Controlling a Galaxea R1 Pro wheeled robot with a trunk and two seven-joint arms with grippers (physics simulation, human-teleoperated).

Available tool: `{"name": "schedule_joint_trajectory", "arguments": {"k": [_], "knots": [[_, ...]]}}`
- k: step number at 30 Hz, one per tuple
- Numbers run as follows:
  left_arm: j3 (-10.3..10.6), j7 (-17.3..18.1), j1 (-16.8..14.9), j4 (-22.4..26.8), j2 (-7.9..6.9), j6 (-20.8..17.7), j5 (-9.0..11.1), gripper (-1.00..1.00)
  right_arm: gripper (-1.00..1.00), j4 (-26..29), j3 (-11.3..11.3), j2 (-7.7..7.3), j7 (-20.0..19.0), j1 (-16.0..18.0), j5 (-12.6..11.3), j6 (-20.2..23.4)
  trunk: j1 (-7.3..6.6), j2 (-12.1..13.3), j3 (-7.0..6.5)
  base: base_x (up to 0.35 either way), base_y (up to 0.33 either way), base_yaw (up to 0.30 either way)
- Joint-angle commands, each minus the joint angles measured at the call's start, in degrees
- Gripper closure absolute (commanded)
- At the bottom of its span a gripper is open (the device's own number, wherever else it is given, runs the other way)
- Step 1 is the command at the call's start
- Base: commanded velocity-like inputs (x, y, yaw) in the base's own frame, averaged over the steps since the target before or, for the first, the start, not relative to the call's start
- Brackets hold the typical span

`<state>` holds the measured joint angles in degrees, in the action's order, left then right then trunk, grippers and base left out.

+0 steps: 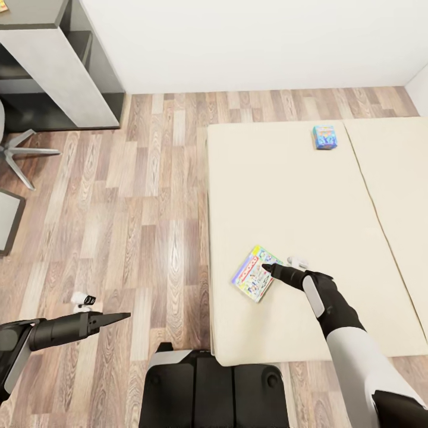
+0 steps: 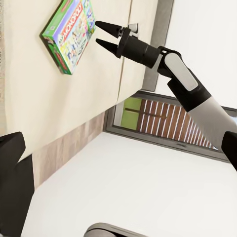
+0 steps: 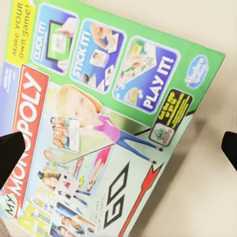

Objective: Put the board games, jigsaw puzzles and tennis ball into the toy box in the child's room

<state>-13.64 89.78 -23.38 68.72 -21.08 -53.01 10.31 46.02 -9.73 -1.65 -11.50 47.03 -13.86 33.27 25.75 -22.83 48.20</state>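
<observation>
**Status: first bed pickup just starting, nothing visibly boxed**

Right gripper (image 1: 268, 268) is at the near edge of the bed (image 1: 285, 196), fingertips at the right edge of the green-edged board game (image 1: 255, 273). The left wrist view shows its two fingers spread apart in a moderate V just beside the box; the right wrist view has the "My Monopoly" cover (image 3: 103, 123) between the two dark fingertips. Jaws apart, nothing held. I can't tell for sure whether the tips touch the box or hover just off it, as the head view is too coarse there.

The box lies flat on the mattress near the bed's floor-side edge, tilted relative to that edge.

The small blue-cyan board game (image 1: 324, 137) sits flat further up the bed, toward the wall, well apart from the first. Untouched.

Left gripper (image 1: 119, 318) hangs out over the wood floor (image 1: 142, 208), low on the robot's left, carrying nothing. Its fingers are spread wide apart, though the angle is poor in the head view.

Desk corner (image 1: 65, 65) is at the upper left.

My read: neither bed game is collected, so both are left. Next is closing on the Monopoly box, which is flat on soft bedding, so an edge pinch looks likely.
</observation>
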Motion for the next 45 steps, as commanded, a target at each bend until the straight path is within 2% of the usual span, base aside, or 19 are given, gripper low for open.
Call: {"name": "schedule_joint_trajectory", "arguments": {"k": [1,12,33,45], "knots": [[0.0,0.2,0.0,0.0,-0.02,-0.6,0.0,-1.0,-1.0,0.0,-0.1,0.04,-0.2,0.0,0.0,0.3,0.03,-0.1,0.16,0.0,0.0,0.0],[0.0,0.2,0.0,0.0,-0.02,-0.6,-0.1,-1.0,-1.0,0.0,-0.1,0.14,-0.2,0.0,0.0,0.3,0.03,-0.1,1.01,0.0,0.0,0.0],[-0.1,0.2,0.0,0.0,-0.1,-0.6,-0.1,-1.0,-1.0,0.2,0.2,0.95,-0.3,0.1,0.1,0.2,0.03,-0.1,1.09,0.0,0.0,0.0],[-0.1,0.2,0.0,0.0,-0.19,-0.6,-0.1,-1.0,-1.0,0.2,0.2,0.84,-0.2,0.1,0.1,0.3,0.03,-0.1,1.26,0.0,0.0,0.0]]}}
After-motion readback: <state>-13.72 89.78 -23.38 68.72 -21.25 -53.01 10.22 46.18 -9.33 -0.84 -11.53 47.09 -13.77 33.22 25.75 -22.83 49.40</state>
